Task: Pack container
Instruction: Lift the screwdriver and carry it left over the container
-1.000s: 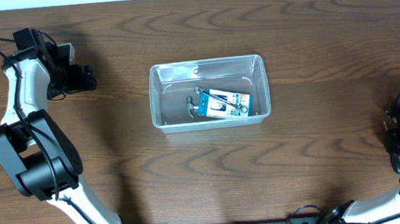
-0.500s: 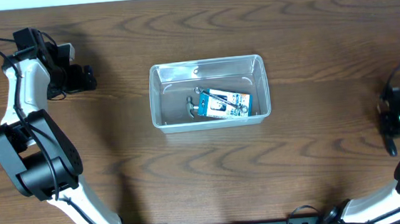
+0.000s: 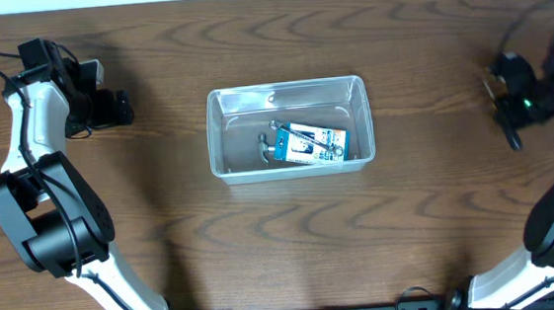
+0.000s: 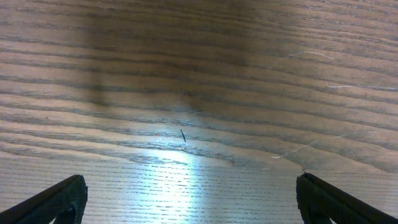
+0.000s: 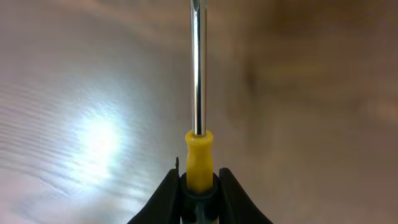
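Ok so the clear plastic container [image 3: 288, 129] sits pretty much dead centre of the overhead shot, long side running left to right on the wooden table [image 3: 431, 222]. There's stuff in it: a little blue-and-white box [image 3: 313, 144] lying flat toward the lower right part of the floor, and a small metal tool [image 3: 265, 145] right up against the box's left end. Can't make out what kind of tool, it's too small from up there. The upper half of the container floor is bare.

The right gripper [image 5: 199, 182] has hold of a screwdriver [image 5: 198, 81]. Its jaws are pinched close together around the front of the black handle, and the shiny shaft runs up across the wrist camera's view. From above, that arm is in the upper right of the frame, well away from the container.

The left gripper [image 4: 189, 194] is parked in the upper left of the overhead, jaws spread as wide as they go with nothing between them. Its wrist view shows just wood grain and two dark fingertips poking in at the bottom corners.

Compared to a second ago, the right arm was down at the lower right edge and has swung up to the upper right. The left arm, the container and its contents haven't budged.
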You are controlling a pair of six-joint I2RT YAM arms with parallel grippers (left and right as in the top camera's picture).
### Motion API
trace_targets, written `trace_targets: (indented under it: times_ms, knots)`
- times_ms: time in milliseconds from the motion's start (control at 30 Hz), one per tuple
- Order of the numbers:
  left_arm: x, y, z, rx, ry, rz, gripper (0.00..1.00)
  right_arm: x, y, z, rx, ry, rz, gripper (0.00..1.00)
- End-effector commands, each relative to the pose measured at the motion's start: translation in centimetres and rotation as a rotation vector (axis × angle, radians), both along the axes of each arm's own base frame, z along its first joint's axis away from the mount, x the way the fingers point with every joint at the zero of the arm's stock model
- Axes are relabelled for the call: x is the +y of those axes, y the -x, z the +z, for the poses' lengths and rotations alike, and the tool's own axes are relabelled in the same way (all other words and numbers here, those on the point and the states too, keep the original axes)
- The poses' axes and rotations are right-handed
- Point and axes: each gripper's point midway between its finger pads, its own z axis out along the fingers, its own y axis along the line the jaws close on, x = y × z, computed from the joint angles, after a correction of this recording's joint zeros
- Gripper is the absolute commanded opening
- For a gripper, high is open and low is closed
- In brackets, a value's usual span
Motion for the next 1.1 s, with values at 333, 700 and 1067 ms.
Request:
trace_targets:
  times_ms: [333,700,1067]
  knots:
    - [0.1,0.2,-0.4,0.01,-0.007,-0.004,0.98,18.7,-7.2,8.1,-0.256,0.05,0.509,0.13]
    - [0.1,0.2,-0.4,0.01,-0.007,-0.004,0.98,31.5,-5.2,9.9,-0.362,0.05,0.828,0.13]
    - [0.1,0.2,-0.4,0.01,-0.007,-0.004,0.98,35.8,-3.1,9.5,-0.363,-0.007,0.936,0.13]
